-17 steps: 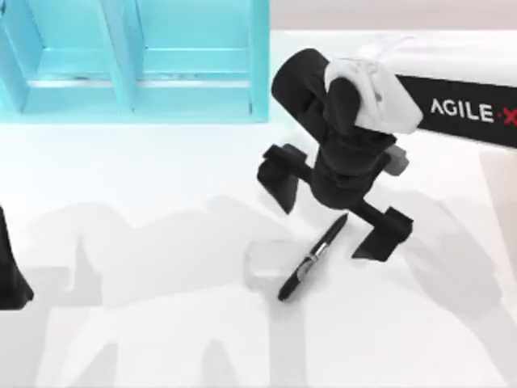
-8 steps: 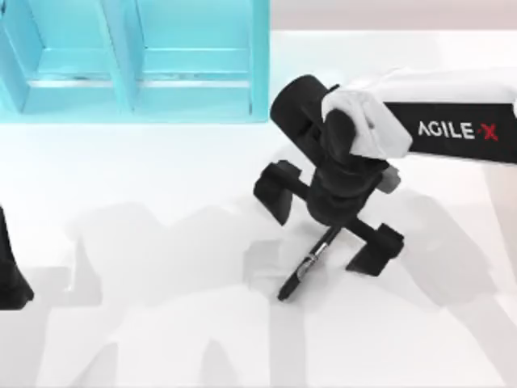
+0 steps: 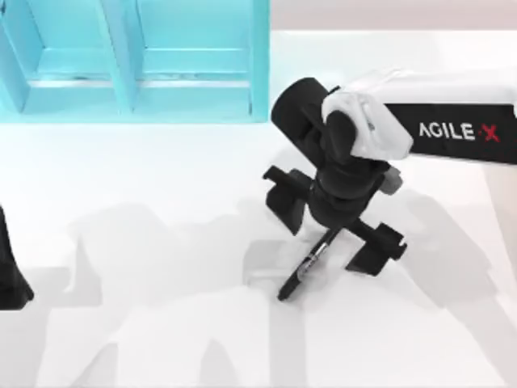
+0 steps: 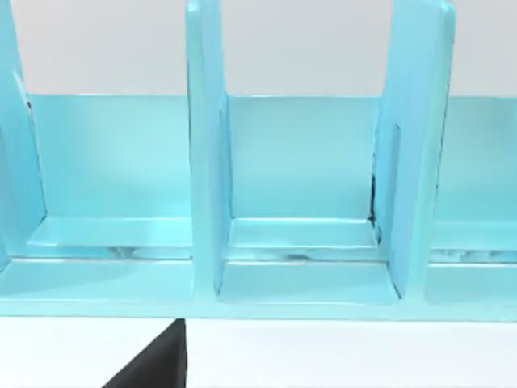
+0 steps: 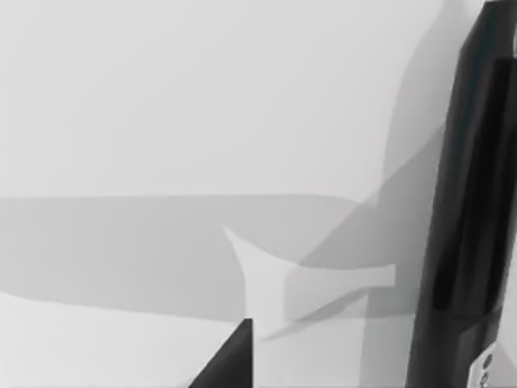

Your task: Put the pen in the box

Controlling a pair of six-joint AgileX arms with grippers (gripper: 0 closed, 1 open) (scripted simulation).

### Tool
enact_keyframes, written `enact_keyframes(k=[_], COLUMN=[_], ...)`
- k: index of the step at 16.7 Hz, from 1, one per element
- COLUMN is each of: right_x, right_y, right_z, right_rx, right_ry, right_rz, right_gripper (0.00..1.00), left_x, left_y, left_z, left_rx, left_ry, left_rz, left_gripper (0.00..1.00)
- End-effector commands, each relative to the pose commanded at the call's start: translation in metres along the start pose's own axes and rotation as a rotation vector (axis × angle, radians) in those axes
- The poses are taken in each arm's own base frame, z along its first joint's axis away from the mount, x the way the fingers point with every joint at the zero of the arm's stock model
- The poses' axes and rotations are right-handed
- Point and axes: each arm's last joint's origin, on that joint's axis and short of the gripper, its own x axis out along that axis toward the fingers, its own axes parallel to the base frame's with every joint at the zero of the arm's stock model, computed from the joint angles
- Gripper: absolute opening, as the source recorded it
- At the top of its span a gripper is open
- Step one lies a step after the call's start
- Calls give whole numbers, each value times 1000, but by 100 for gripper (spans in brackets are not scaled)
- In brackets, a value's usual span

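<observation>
A white table (image 3: 161,339) crossed by soft grey shadows carries the scene, with a turquoise box (image 3: 133,61) of open compartments at its far left corner in the top view.

The pen (image 3: 311,264) lies flat on the table right of centre, slanting from a lower-left tip toward an upper-right end that runs under the black wrist. A silver band shows near its middle. It is well apart from the box, outside every compartment.

The right gripper (image 3: 335,225) hangs directly over the pen's upper half, pointing down. Its two black fingers (image 3: 284,196) stand wide apart, one on the pen's upper-left side and the other at the lower right, so the pen lies between them with a gap to each. The right arm reaches in from the table's right edge, its black link with white lettering lying level, then bends down through a white-covered wrist to the gripper.

In the right wrist view a black finger (image 5: 468,202) stands against the pale table.

The left arm (image 3: 10,271) is parked at the table's left edge. The left wrist view faces the box's dividers (image 4: 206,162).
</observation>
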Motion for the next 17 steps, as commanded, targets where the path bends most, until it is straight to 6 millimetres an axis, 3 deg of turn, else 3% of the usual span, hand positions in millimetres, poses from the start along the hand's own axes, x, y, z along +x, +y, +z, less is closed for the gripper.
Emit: enact_keyframes(k=[6, 14, 15, 17], right_x=[0, 0, -31, -37], right_y=[0, 0, -7, -5], right_z=[0, 0, 0, 1], right_rx=[0, 0, -31, -28], right_ry=[0, 0, -15, -17], right_rz=[0, 0, -18, -14], right_gripper=[2, 0, 0, 0], left_x=[0, 0, 0, 0], left_y=[0, 0, 0, 0], left_z=[0, 0, 0, 0], left_rx=[0, 0, 0, 0], left_ry=[0, 0, 0, 0], left_rz=[0, 0, 0, 0], left_gripper=[100, 100, 100, 100])
